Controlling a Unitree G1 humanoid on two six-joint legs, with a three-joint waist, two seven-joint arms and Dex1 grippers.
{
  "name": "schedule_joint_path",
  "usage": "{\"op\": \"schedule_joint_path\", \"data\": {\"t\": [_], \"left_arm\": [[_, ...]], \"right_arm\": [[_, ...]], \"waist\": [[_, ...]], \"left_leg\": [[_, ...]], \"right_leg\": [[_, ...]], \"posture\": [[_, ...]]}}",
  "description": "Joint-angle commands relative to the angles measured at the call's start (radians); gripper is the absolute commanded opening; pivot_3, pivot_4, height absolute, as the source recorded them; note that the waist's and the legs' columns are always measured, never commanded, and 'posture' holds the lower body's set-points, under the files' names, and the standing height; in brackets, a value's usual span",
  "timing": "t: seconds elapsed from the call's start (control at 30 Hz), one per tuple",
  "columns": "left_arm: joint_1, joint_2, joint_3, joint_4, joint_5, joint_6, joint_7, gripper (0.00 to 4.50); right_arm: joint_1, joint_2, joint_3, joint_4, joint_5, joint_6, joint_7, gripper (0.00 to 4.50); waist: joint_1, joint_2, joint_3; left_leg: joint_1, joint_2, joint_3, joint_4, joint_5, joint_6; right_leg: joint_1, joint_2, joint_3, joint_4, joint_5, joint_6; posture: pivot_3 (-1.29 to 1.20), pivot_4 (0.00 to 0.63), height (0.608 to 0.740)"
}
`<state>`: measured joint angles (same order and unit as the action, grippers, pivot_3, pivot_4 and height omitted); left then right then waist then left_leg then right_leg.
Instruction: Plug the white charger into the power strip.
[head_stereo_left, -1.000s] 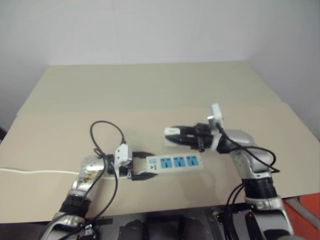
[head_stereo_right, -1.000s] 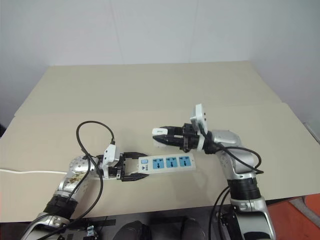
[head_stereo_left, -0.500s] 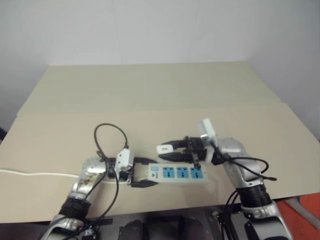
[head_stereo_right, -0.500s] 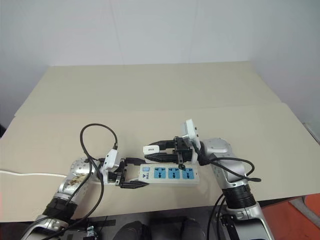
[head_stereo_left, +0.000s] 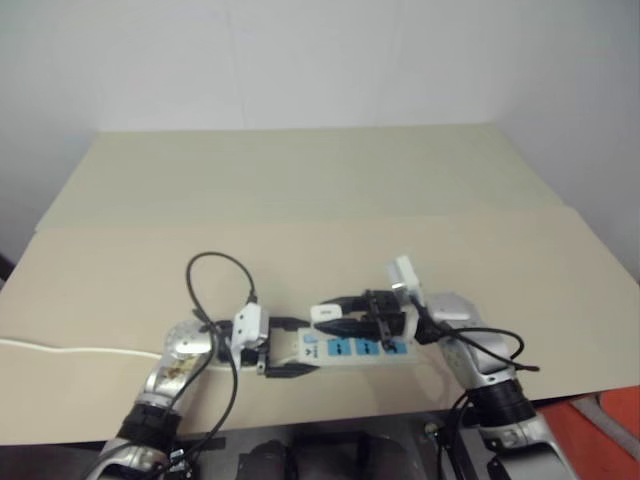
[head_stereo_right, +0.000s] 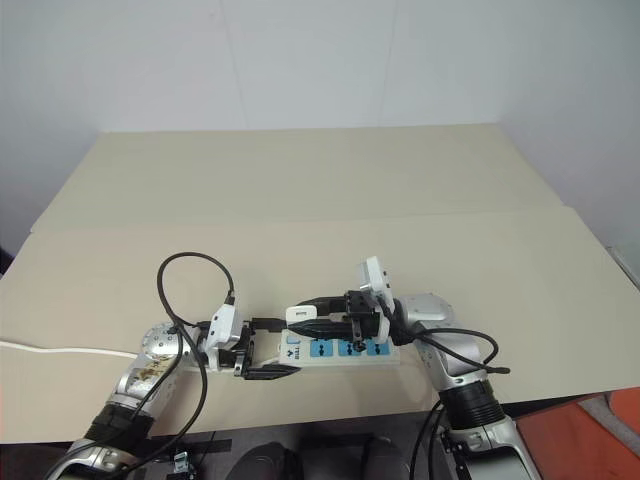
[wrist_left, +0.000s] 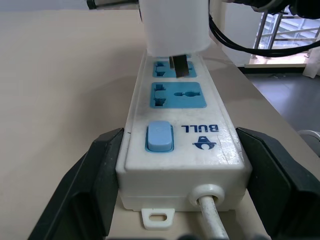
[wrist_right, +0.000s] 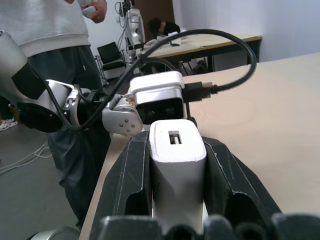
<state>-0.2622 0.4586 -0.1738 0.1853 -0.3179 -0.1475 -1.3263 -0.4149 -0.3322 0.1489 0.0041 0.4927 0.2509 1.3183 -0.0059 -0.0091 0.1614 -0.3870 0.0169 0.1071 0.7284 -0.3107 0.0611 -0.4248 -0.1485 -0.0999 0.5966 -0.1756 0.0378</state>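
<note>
So the small white rectangular plastic charger (wrist_left: 174, 26) is hanging right over the long white plastic power strip with three blue socket faces (wrist_left: 178, 131), prongs pointing down and not yet lined up with a socket. The prongs aren't actually in yet; they're still in the air above the strip.

The right gripper (wrist_right: 175, 165) has both black fingers clamped tight against the charger's sides, which makes sense since it needs the block square to the slots to push it in.

The left gripper (wrist_left: 177, 175) is closed around the strip at its switch end, one finger on each long side, cord running out between them. That's basically a vise so the strip won't skid or tip on the beige desk (head_stereo_left: 300, 190) when the push comes.

A person in a grey top (wrist_right: 50, 25) stands in the background of the right wrist view.
</note>
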Motion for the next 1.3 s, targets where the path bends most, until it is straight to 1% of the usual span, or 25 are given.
{"op": "schedule_joint_path", "data": {"t": [0.03, 0.67, 0.83, 1.3], "left_arm": [[0.015, 0.006, -0.008, -0.008, 0.02, 0.016, 0.025, 3.23], [0.005, 0.021, 0.005, -0.002, 0.016, 0.023, 0.026, 3.23], [0.006, 0.023, 0.007, -0.004, 0.017, 0.024, 0.03, 3.23], [0.007, 0.021, 0.008, -0.003, 0.018, 0.021, 0.037, 3.23]], "right_arm": [[-0.007, 0.004, -0.011, 0.007, 0.011, -0.039, 0.009, 1.15], [-0.061, 0.009, -0.033, 0.243, -0.001, -0.172, 0.094, 1.15], [-0.056, -0.001, -0.027, 0.257, 0.0, -0.177, 0.116, 1.15], [0.001, 0.003, -0.02, 0.284, -0.022, -0.201, 0.097, 1.15]], "waist": [[0.0, 0.0, 0.0], [-0.002, 0.0, 0.0], [-0.003, 0.0, 0.0], [-0.003, 0.0, -0.001]], "left_leg": [[0.0, 0.0, 0.0, 0.0, 0.0, 0.0], [0.001, 0.0, 0.0, 0.0, 0.0, 0.0], [0.001, 0.001, 0.0, 0.0, 0.0, 0.0], [0.003, 0.001, 0.0, 0.0, 0.0, 0.0]], "right_leg": [[0.0, 0.0, 0.0, 0.0, 0.0, 0.0], [0.0, 0.0, 0.0, 0.0, 0.0, 0.0], [0.001, 0.0, 0.0, 0.0, 0.0, 0.0], [0.002, 0.0, 0.001, 0.0, 0.0, 0.0]], "posture": [[0.0, 0.15, 0.74], [0.0, 0.15, 0.74], [0.0, 0.15, 0.74], [0.0, 0.15, 0.74]]}}
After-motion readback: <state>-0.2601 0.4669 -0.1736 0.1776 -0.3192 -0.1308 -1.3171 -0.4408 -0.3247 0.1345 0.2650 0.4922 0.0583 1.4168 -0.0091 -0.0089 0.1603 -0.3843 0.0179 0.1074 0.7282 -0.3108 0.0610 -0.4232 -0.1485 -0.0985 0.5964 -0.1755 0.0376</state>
